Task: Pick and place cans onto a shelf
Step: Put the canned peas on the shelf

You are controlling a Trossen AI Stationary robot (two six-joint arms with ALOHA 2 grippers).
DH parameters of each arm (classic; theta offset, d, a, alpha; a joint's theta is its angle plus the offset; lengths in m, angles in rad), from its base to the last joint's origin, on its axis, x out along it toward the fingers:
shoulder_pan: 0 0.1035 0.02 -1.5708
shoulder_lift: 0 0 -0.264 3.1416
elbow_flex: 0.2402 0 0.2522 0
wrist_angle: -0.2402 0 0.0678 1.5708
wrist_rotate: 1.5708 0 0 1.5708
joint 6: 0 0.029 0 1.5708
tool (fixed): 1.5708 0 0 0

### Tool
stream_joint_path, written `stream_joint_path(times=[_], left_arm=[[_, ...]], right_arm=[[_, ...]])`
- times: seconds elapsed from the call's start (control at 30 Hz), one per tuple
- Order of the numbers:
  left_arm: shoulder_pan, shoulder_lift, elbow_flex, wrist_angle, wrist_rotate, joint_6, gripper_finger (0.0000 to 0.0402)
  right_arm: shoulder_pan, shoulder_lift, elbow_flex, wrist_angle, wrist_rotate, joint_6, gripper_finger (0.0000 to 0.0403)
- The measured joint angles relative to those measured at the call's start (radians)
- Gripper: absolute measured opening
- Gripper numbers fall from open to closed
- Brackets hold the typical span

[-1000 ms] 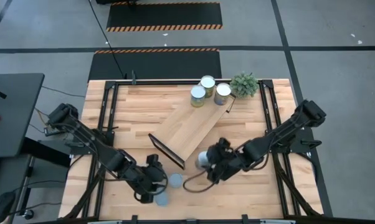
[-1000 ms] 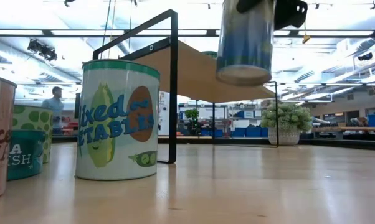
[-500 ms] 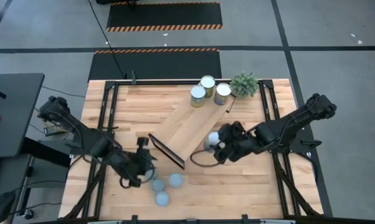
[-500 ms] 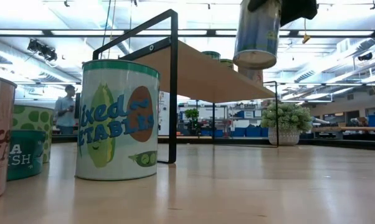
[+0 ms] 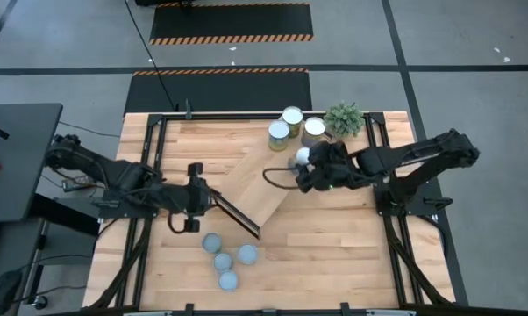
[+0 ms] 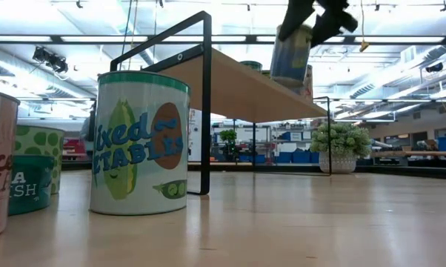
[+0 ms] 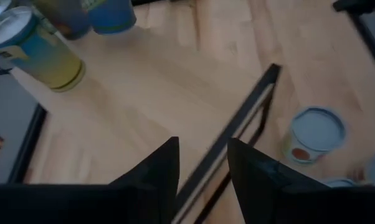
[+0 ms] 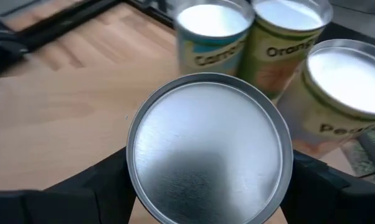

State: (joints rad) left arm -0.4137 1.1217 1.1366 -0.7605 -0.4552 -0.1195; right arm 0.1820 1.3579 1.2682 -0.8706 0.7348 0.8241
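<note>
My right gripper [image 5: 310, 167] is shut on a can [image 5: 301, 158] above the far part of the shelf [image 5: 262, 183], a light-wood plank lying slantwise with dark end frames. Three cans [image 5: 292, 118] stand on the shelf's far end, close behind the held one [image 8: 209, 146]. Several cans with pale blue tops [image 5: 222, 261] stand on the table near the front edge. My left gripper [image 5: 194, 187] hangs open and empty beside the shelf's near end frame [image 7: 240, 121]. My right gripper pinches the can's round side wall [image 8: 136, 171] between its two fingers, one on each side. The fingers come from the table's right side, slanting down. The can [image 6: 291, 53] is tilted, one silver flat end toward the wrist camera, and hangs clear above the plank.
A small potted plant [image 5: 344, 118] stands at the far right beside the shelf's cans. A mixed-vegetables can [image 6: 140, 141] looms close in the low view. Bare wood lies on the table's right half, and dark rails [image 5: 154, 140] run along both sides.
My right gripper has carried the can up and toward the far edge, along the shelf to the three cans, and the can has tipped. My left gripper has risen from the group of cans at the front edge toward the shelf's near end frame, uncovering two more cans.
</note>
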Motion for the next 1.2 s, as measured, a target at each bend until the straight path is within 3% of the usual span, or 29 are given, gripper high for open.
stream_joint_path(times=[0.47,0.63,0.97,1.2], left_arm=[[0.057,0.0,0.0,0.016,0.042,0.022,0.0141],[0.056,0.0,0.0,0.031,0.042,0.022,0.0141],[0.056,0.001,0.0,0.031,0.06,0.019,0.0141],[0.056,0.001,0.0,0.031,0.06,0.018,0.0141]], right_arm=[[-0.159,0.044,0.0,0.028,-0.098,-0.059,0.0317],[-0.179,0.058,0.002,0.037,-0.113,-0.067,0.0325],[-0.191,0.059,0.0,0.033,-0.13,-0.087,0.0382],[-0.185,0.056,0.0,0.033,-0.13,-0.095,0.0384]])
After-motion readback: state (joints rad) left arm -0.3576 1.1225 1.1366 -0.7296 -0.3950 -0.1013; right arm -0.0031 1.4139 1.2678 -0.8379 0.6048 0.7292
